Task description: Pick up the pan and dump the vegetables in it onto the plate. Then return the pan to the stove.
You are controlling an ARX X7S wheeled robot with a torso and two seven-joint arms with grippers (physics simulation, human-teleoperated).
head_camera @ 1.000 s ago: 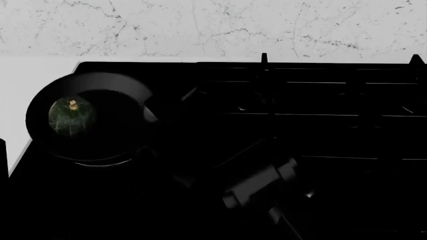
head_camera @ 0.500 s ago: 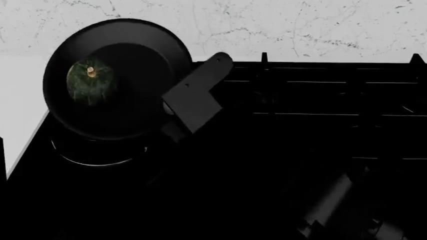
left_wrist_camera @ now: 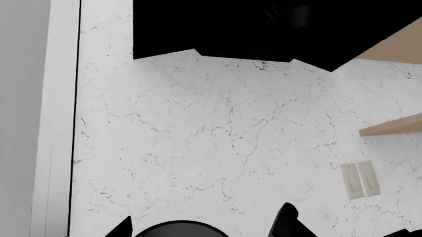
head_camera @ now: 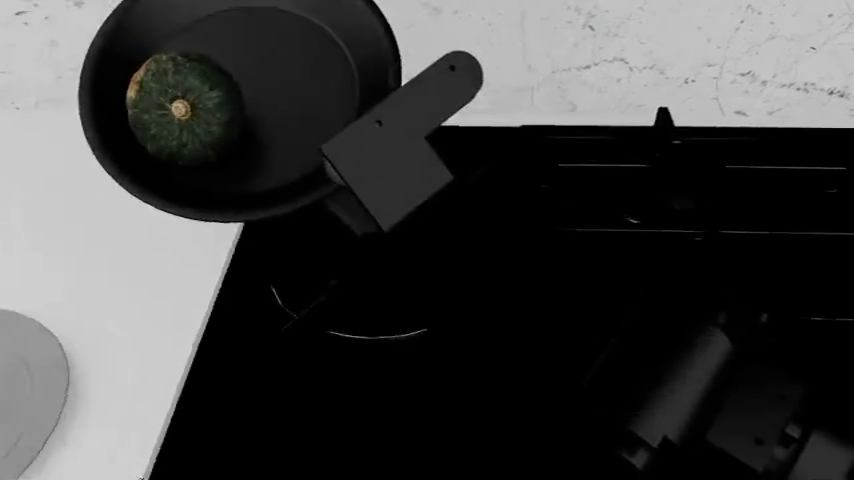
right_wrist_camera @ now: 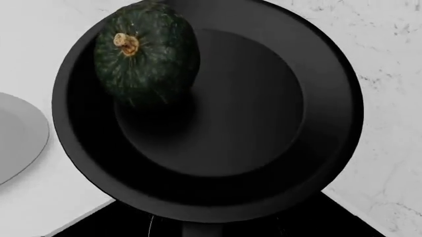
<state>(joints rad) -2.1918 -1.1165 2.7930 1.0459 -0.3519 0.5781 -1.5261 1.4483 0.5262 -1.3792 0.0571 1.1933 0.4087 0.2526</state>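
Right fingers (head_camera: 358,200) clamp pan (head_camera: 287,95) handle, pan raised, squash (head_camera: 184,107) inside; left fingers' state unclear.

The right gripper (head_camera: 350,205) is raised just left of the upper middle of the head view, clamped on the pan's (head_camera: 287,95) handle, while the left gripper's dark fingertips (left_wrist_camera: 287,224) only edge into the left wrist view, their spacing unclear.
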